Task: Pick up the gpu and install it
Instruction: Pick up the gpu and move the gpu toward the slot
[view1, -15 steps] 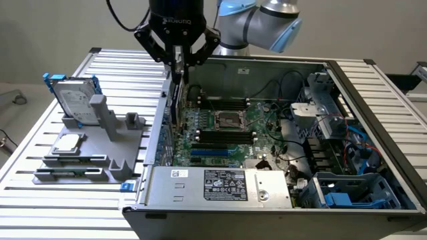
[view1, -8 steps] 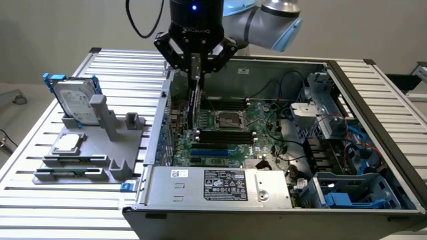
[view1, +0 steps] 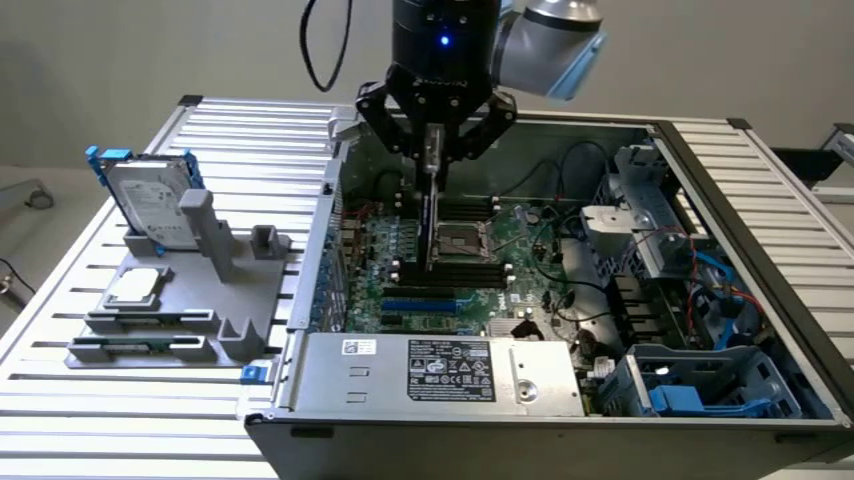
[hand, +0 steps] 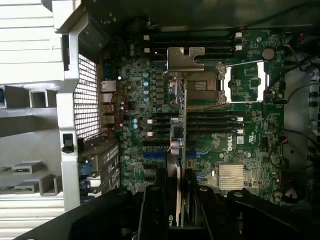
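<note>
Motherboard (hand: 250, 145): is showing the white brand name "DELL".
Power supply sticker (view1: 451, 368): is carrying print too small to read.

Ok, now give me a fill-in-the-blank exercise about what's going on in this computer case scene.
1. The gripper is shut on the ___.
2. It is held edge-on over the green ___ inside the open case.
3. The hard drive stands in a ___ frame.
4. The processor chip lies on the exterior view's ___ of the case.
Missing: gpu, motherboard, blue, left.
</note>
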